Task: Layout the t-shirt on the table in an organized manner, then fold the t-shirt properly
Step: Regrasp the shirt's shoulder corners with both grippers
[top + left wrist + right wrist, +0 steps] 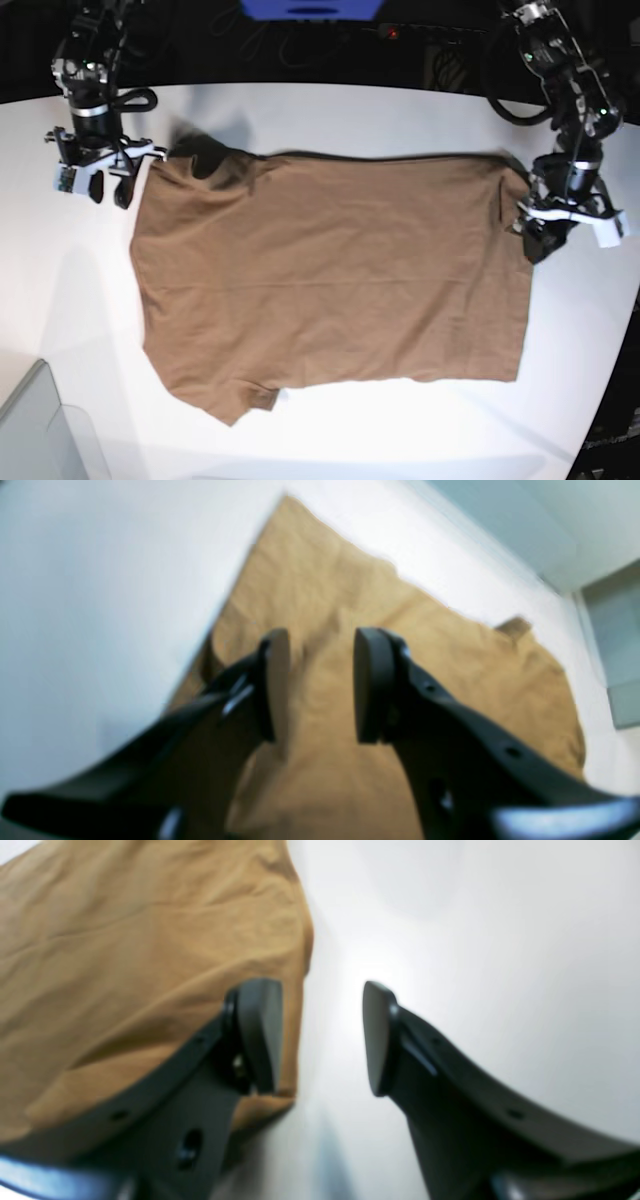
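The brown t-shirt (330, 270) lies spread flat on the white table (400, 110), sleeves toward the base view's left and hem toward its right. My left gripper (532, 238) is open and empty, high above the hem's far corner. In the left wrist view the left gripper (322, 640) has cloth (325, 580) under both fingers. My right gripper (100, 186) is open and empty beside the shirt's far-left corner. In the right wrist view the right gripper (317, 990) straddles the shirt's edge (150, 940), one finger over cloth and one over bare table (475, 940).
A grey translucent bin corner (40, 430) sits at the table's near-left, and also shows in the left wrist view (620, 645). One sleeve (250, 400) sticks out at the near left. The table's curved edge (615, 330) runs close by the left arm. Dark cables lie behind the table.
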Controlling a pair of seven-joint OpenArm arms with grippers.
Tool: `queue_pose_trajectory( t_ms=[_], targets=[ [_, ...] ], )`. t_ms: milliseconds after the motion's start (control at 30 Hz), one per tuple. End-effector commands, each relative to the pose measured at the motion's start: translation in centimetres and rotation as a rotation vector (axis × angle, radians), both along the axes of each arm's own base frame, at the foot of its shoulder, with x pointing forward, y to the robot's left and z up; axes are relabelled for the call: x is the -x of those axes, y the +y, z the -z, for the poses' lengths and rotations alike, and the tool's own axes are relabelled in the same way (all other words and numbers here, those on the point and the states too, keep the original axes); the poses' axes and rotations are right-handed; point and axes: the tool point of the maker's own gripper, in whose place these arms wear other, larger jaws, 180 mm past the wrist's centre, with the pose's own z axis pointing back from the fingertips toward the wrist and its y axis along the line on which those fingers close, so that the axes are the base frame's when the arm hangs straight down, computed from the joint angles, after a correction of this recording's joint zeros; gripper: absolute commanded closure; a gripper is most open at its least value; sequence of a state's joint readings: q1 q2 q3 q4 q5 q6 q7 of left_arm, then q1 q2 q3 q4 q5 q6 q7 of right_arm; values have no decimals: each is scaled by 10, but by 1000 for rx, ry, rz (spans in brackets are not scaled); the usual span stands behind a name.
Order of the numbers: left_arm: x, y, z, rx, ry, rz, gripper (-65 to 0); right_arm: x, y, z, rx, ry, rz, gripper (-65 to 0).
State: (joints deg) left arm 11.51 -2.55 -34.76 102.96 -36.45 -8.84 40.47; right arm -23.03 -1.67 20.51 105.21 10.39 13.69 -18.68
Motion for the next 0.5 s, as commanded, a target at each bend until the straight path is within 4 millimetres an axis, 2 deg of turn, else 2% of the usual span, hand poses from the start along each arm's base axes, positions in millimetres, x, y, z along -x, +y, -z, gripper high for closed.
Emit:
queue_pose_trajectory(
  t_ms=[0,100,200,267,367,467],
  targets=[
    [-7,0,2,11,-12,1,-209,-9,7,-3,-10,-28,-22,-207],
    [-5,-1,43,74,83,-10,-209,-13,22,20,-55,18,-46,-136],
    [0,4,75,109,162,-25,-208,-10,33,45,-90,76,-63,-60],
    [4,13,81,96,186,-28,-208,-4,33,57,-101,108,-56,-23],
    [4,24,78,67,188,-28,-208,7,26,70,-101,148,-35,0],
    [5,38,75,31,196,-27,-208,25,-4,81,-87,184,48,0]
  ],
)
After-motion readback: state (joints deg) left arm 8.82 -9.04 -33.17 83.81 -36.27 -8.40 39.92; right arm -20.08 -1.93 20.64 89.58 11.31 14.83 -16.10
